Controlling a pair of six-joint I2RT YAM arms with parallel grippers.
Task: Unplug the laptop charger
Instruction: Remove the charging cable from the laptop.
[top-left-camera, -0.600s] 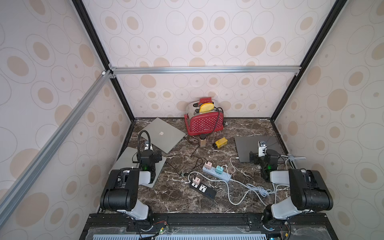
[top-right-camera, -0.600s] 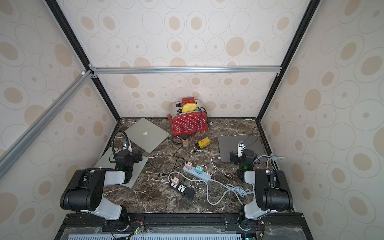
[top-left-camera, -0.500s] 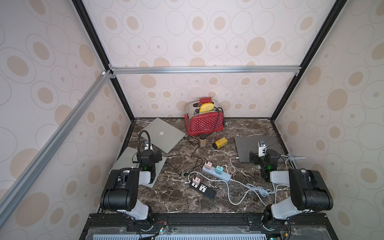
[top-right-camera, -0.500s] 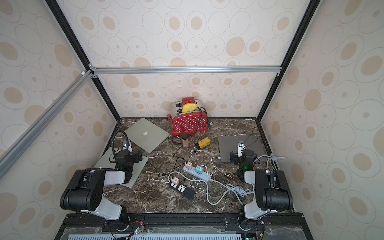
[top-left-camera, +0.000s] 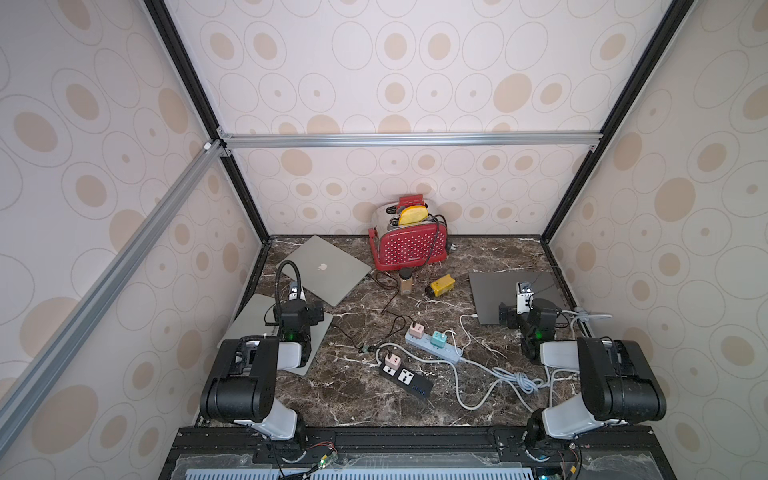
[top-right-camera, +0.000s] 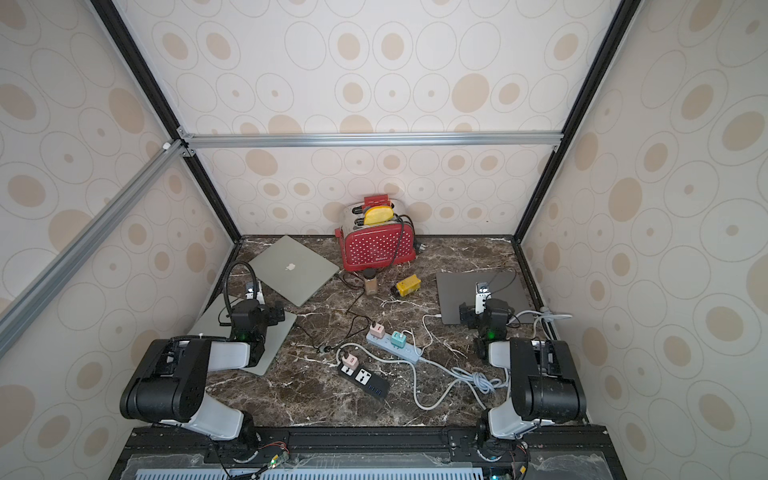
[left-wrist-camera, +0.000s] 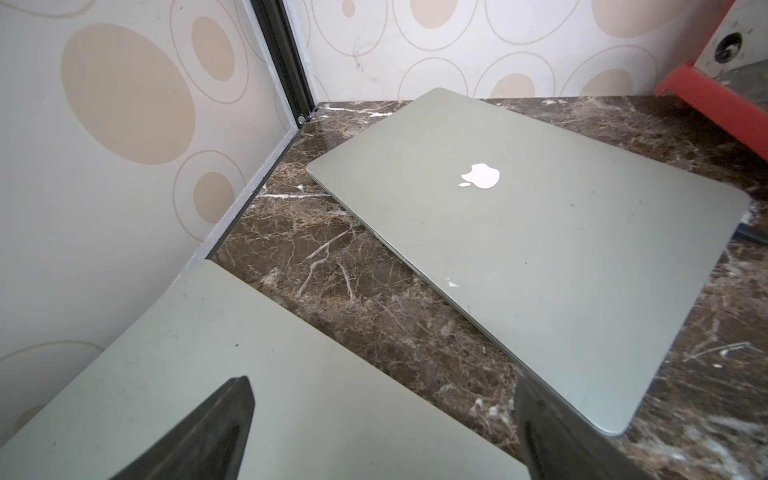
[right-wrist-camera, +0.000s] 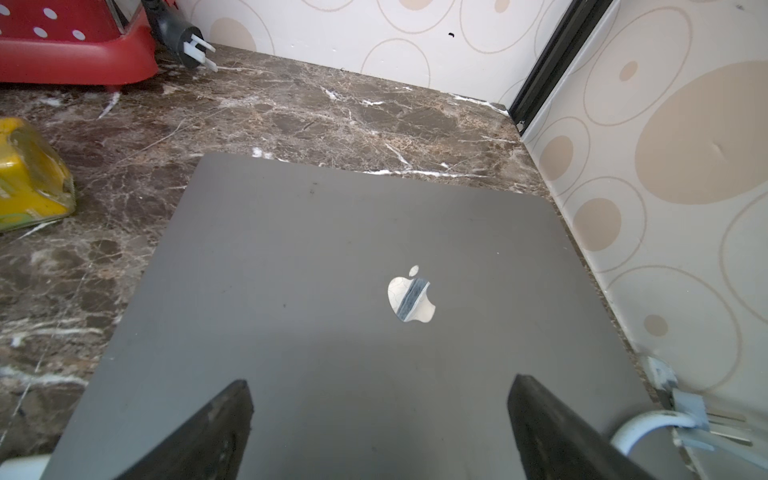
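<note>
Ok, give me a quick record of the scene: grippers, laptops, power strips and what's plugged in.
left gripper: open, over a closed silver laptop
right gripper: open, over the closed grey MacBook
third laptop: silver MacBook, closed, near the red toaster
light blue power strip: pink charger and teal charger plugged in
black power strip: second pink charger plugged in
held: nothing

even soft light, sharp; tool tips perhaps blurred
</note>
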